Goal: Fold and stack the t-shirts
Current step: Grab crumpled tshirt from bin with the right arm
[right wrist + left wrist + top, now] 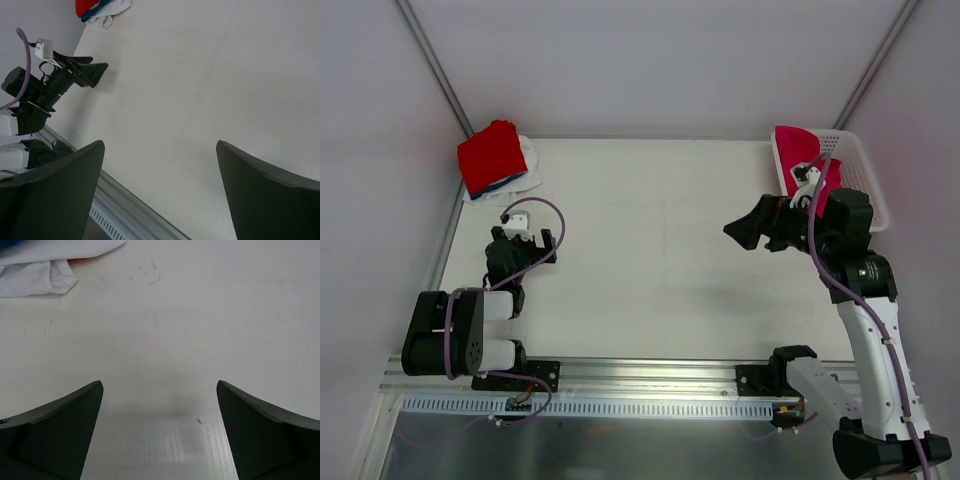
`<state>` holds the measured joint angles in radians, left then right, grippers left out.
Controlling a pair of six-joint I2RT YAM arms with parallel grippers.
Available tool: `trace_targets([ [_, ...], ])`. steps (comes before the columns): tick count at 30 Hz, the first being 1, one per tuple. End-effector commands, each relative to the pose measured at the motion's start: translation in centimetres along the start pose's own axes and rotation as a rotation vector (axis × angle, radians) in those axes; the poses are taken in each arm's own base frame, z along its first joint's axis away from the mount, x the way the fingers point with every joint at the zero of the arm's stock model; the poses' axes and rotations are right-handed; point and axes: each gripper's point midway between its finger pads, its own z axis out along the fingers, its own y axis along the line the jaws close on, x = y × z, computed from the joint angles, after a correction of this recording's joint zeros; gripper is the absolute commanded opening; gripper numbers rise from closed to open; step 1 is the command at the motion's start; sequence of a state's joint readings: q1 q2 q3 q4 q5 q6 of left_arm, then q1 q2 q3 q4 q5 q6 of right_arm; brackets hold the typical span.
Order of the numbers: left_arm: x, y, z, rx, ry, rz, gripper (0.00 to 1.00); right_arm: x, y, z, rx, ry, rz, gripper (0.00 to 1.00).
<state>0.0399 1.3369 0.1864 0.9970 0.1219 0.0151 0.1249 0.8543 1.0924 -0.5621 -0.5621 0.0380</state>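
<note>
left arm idle, right arm moving slowly over the white bench (650,250). left fingers (65,430) spread wide, nothing between them, only bare bench surface below; this arm sits folded at the near left. right fingers (260,190) also spread wide and empty, raised over the right half of the bench and pointing toward its middle.

stack of folded cloth t-shirts (495,160) lies in the far left corner of the bench: bright red on top, a blue edge and white cloth showing underneath. the left wrist view catches only its white hem at the top left. crimson-pink cloth t-shirt (800,150) sits bunched in the white plastic mesh basket (865,180) at the far right edge, just behind the right arm. the two lots are well apart.
</note>
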Motion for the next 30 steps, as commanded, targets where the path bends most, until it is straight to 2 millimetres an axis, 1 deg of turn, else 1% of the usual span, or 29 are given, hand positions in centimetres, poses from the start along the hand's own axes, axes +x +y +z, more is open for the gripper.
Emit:
trace_targets([
  [1,-2.4,-0.2,0.5,0.003,-0.078,0.026,0.99,1.6,-1.0,-1.2,0.094,0.079,0.030,0.99],
  [3,-2.4,-0.2,0.5,0.006,-0.076,0.026,0.99,1.8,-0.5,-1.6,0.081,0.087,0.034,0.99],
  [7,-2.4,-0.2,0.5,0.004,-0.076,0.026,0.99,0.8,1.6,-3.4,0.032,0.037,0.014,0.99],
  [8,-2.4,-0.2,0.5,0.003,-0.076,0.024,0.99,0.1,3.0,-4.6,0.000,0.014,-0.013,0.99],
  [9,-2.5,-0.2,0.5,0.003,-0.079,0.024,0.99,-0.3,3.7,-5.3,-0.004,0.001,-0.023,0.99],
  [10,-2.4,-0.2,0.5,0.003,-0.076,0.024,0.99,0.0,3.8,-6.2,0.024,0.020,0.005,0.99],
  [11,-2.4,-0.2,0.5,0.003,-0.076,0.024,0.99,-1.7,5.7,-7.9,0.000,-0.025,-0.012,1.00],
  [12,-2.5,-0.3,0.5,0.001,-0.080,0.027,0.99,-2.0,6.6,-8.9,-0.012,-0.028,-0.023,0.99],
  [13,-3.5,0.8,1.0,-0.074,-0.081,0.033,0.99,-3.4,8.3,-10.2,-0.048,-0.071,-0.061,0.99],
  [14,-4.3,0.9,1.2,-0.078,-0.073,0.046,0.99,-3.9,8.6,-10.7,-0.046,-0.093,-0.083,0.99],
  [15,-6.3,0.0,1.4,-0.076,-0.080,0.054,0.99,-4.5,8.9,-11.1,-0.042,-0.116,-0.089,0.99],
  [16,-7.0,0.1,1.8,-0.088,0.033,0.055,0.99,-5.0,9.3,-11.2,-0.058,-0.124,-0.093,1.00],
  [17,-7.9,0.5,1.7,-0.119,0.064,0.049,0.99,-5.8,10.3,-11.7,-0.084,-0.145,-0.099,0.99],
  [18,-9.5,0.8,1.3,-0.145,0.069,0.040,0.99,-6.3,11.1,-11.8,-0.117,-0.148,-0.103,0.99],
  [19,-11.7,0.8,0.8,-0.161,0.087,0.018,0.99,-6.6,12.4,-12.1,-0.180,-0.141,-0.105,0.99],
  [20,-13.2,0.3,0.2,-0.153,0.075,-0.043,0.99,-7.4,12.8,-11.9,-0.196,-0.144,-0.097,1.00],
  [21,-15.8,-1.2,-0.9,-0.081,0.033,-0.074,0.99,-8.7,14.3,-13.4,-0.216,-0.189,-0.113,0.99],
  [22,-18.8,-2.4,-2.0,-0.028,0.007,-0.124,0.99,-9.4,15.0,-14.0,-0.224,-0.207,-0.130,0.99],
  [23,-21.1,-4.6,-3.5,0.085,-0.017,-0.153,0.99,-10.1,15.4,-14.1,-0.233,-0.202,-0.129,0.99],
  [24,-23.1,-6.0,-4.8,0.154,-0.034,-0.171,0.99,-11.3,17.5,-16.0,-0.279,-0.256,-0.173,0.99],
  [25,-26.8,-7.5,-6.8,0.233,-0.075,-0.180,0.99,-11.0,19.6,-16.8,-0.397,-0.225,-0.204,1.00],
  [26,-28.7,-9.1,-8.5,0.318,-0.102,-0.176,0.99,-12.4,22.2,-18.1,-0.527,-0.292,-0.306,1.00],
  [27,-30.0,-11.9,-10.9,0.495,-0.115,-0.157,0.99,-10.6,23.3,-17.5,-0.708,-0.152,-0.213,0.99],
  [28,-32.0,-13.5,-13.3,0.597,-0.162,-0.131,0.99,-12.6,25.3,-18.8,-0.845,-0.313,-0.398,0.99],
  [29,-32.3,-14.6,-14.6,0.674,-0.169,-0.130,0.99,-11.3,25.4,-19.4,-0.889,-0.330,-0.349,0.99],
  [30,-32.0,-15.6,-15.7,0.743,-0.154,-0.188,0.99,-11.5,21.7,-14.5,-0.841,-0.329,-0.113,0.99],
])
